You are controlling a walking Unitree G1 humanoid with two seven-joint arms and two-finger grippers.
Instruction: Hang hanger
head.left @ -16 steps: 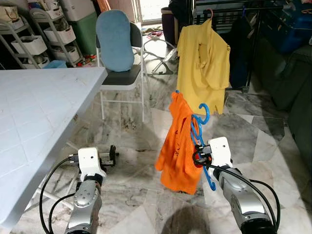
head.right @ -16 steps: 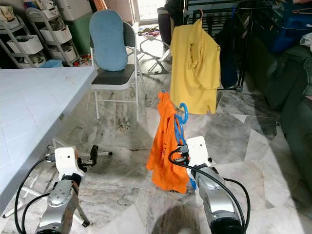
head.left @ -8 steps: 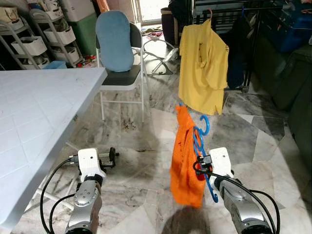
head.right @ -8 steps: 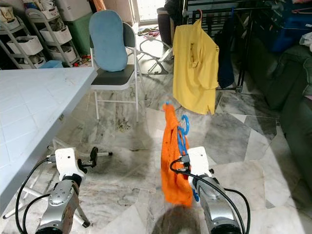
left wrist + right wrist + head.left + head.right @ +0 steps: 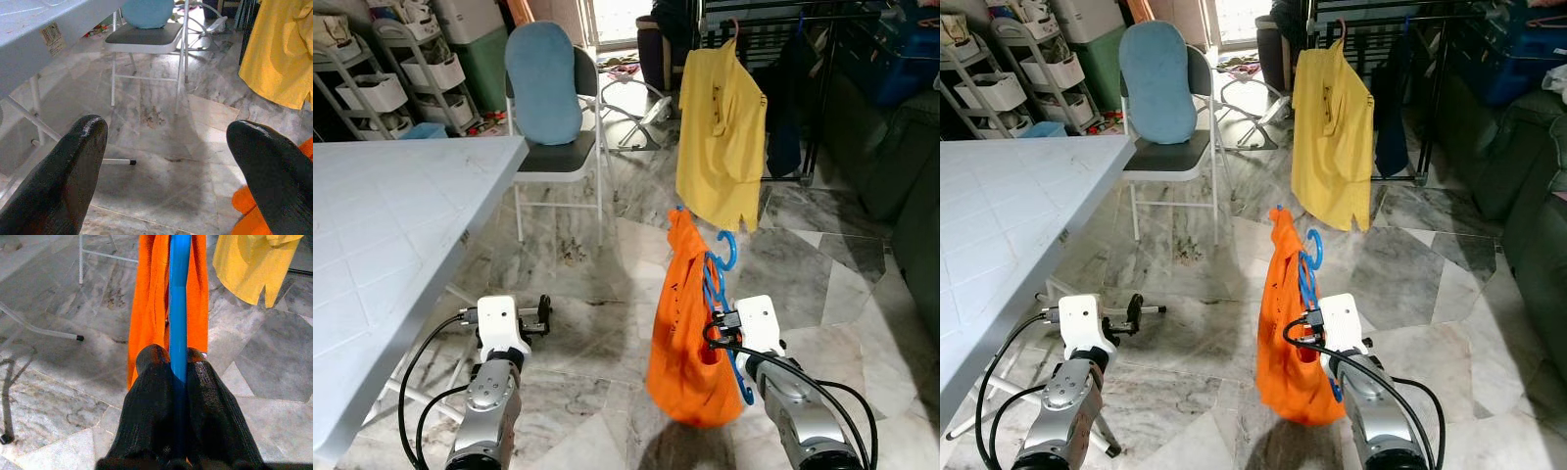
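I'm seeing the right gripper (image 5: 177,363) pinching the blue hanger (image 5: 179,293) tight between both fingers, holding it upright low in front of the robot over the marble floor (image 5: 578,255). The orange shirt (image 5: 686,333) is draping off it, hanging just beside my right arm. The yellow shirt (image 5: 721,137) is hanging on the black rack (image 5: 759,20) farther ahead. The left gripper (image 5: 166,166) is idling with fingers spread wide near the white table (image 5: 382,235).

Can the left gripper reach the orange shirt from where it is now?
Probably yes: the left gripper is open and holds nothing, and only bare floor lies between it and the orange shirt hanging at the right gripper.
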